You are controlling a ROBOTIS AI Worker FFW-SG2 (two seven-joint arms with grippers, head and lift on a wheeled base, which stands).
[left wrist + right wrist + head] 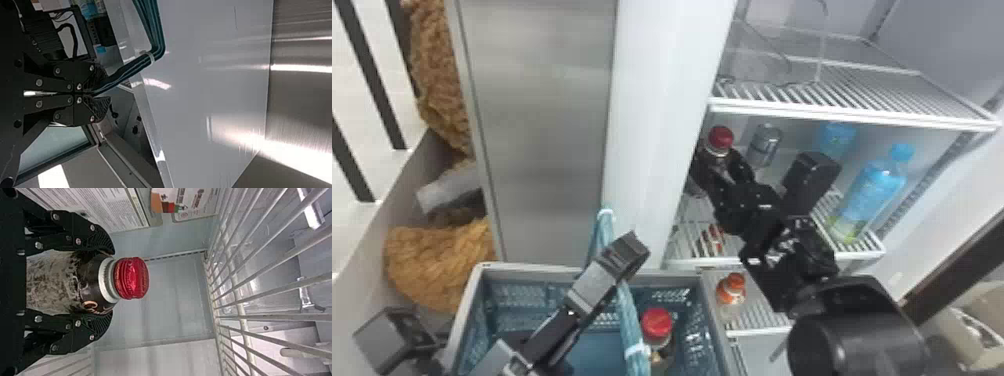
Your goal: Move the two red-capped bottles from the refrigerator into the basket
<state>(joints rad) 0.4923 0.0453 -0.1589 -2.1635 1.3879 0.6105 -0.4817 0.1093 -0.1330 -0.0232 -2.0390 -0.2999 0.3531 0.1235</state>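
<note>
Pinching the handle (138,64), head view's lower centre, left gripper (102,93) nearly closed; slip there and risk tipping the basket (542,266), bottle (658,336) inside! Now clasping the fridge's (942,55) other bottle (720,141), right of centre, right gripper (111,283) bottle-wide; swing left early, clip the wall (657,125)!

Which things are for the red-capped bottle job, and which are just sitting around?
For the job:
- red-capped bottle, held by the right pincer
- other red-capped bottle, inside the basket
- teal handle, in the left pincer
- refrigerator

Just there:
- silver can
- orange-capped bottle
- blue-capped bottle
</note>
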